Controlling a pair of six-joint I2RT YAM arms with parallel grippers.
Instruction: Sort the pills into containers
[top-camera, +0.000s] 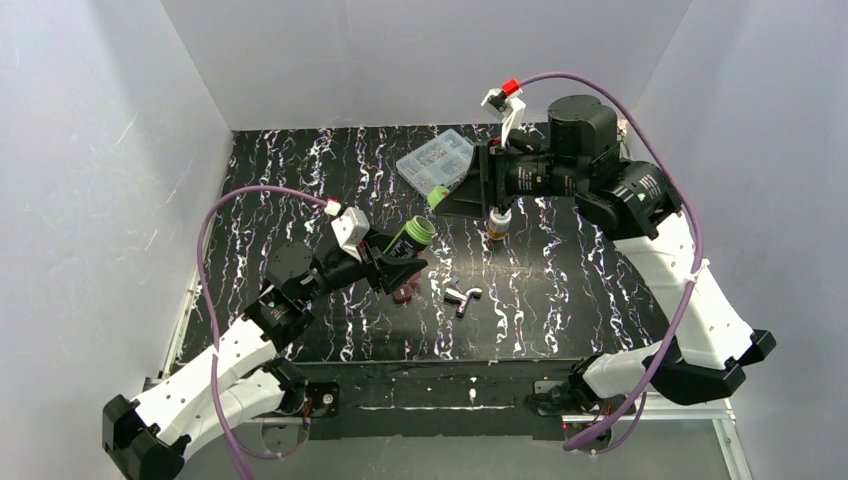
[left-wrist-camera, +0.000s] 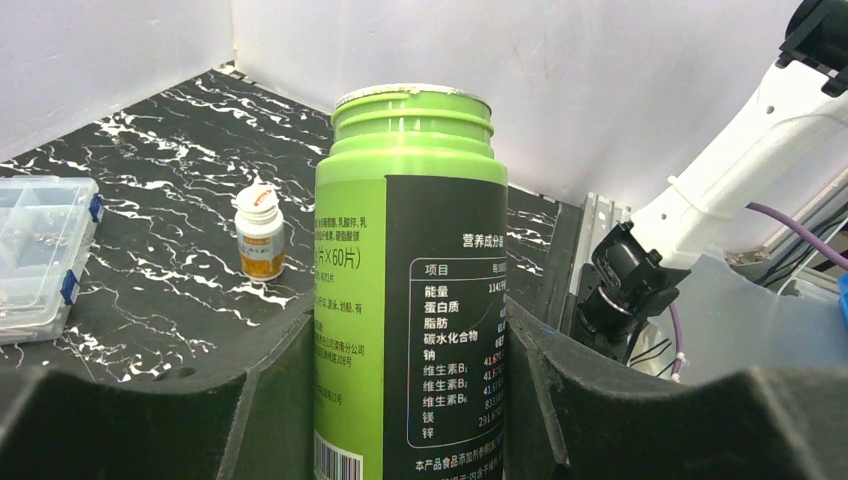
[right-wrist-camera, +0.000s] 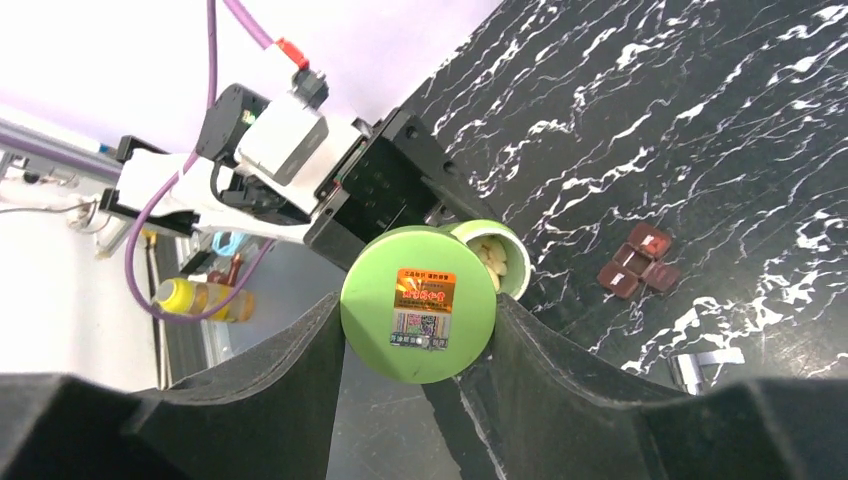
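Note:
My left gripper (left-wrist-camera: 410, 385) is shut on the green, dark-labelled bottle (left-wrist-camera: 425, 240), which has no cap on it. In the top view the bottle (top-camera: 414, 237) tilts with its mouth toward the upper right. White pills (right-wrist-camera: 494, 262) show inside that mouth. My right gripper (right-wrist-camera: 418, 325) is shut on the bright green cap (right-wrist-camera: 418, 300), held just above and apart from the bottle's mouth; in the top view the cap (top-camera: 437, 197) hangs over the table. The amber bottle (top-camera: 497, 224) with its white cap stands upright on the table, also in the left wrist view (left-wrist-camera: 260, 238).
A clear compartment box (top-camera: 437, 160) lies at the back of the black marbled table (top-camera: 300, 180). A small brown compartment box and a silver object (top-camera: 462, 297) lie loose near the middle. White walls close in the left, back and right sides.

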